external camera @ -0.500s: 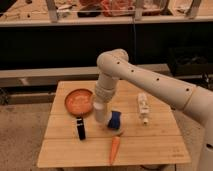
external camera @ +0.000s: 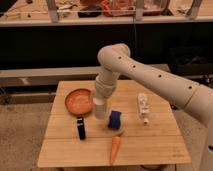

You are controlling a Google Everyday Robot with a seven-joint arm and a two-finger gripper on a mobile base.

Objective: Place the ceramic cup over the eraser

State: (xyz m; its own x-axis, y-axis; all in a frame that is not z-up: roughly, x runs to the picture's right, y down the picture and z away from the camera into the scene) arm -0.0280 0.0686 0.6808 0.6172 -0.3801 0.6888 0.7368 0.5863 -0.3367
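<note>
The gripper [external camera: 100, 111] points down from the white arm over the table's middle, between the orange bowl and the blue lump. A whitish tapered shape at its tip is the ceramic cup [external camera: 99, 108]; it is upright, and I cannot tell whether it rests on the table. The eraser [external camera: 81, 128], a small black block, stands on the wood to the front left of the cup, a short gap away and uncovered.
A shallow orange bowl [external camera: 79, 101] sits left of the gripper. A blue lump [external camera: 115, 120] lies just right of it. An orange carrot [external camera: 115, 149] lies near the front edge. A white bottle-like object [external camera: 143, 108] lies at the right. The wooden table [external camera: 150, 145] is small.
The arm's end with the cup has risen slightly. The other objects have not moved.
</note>
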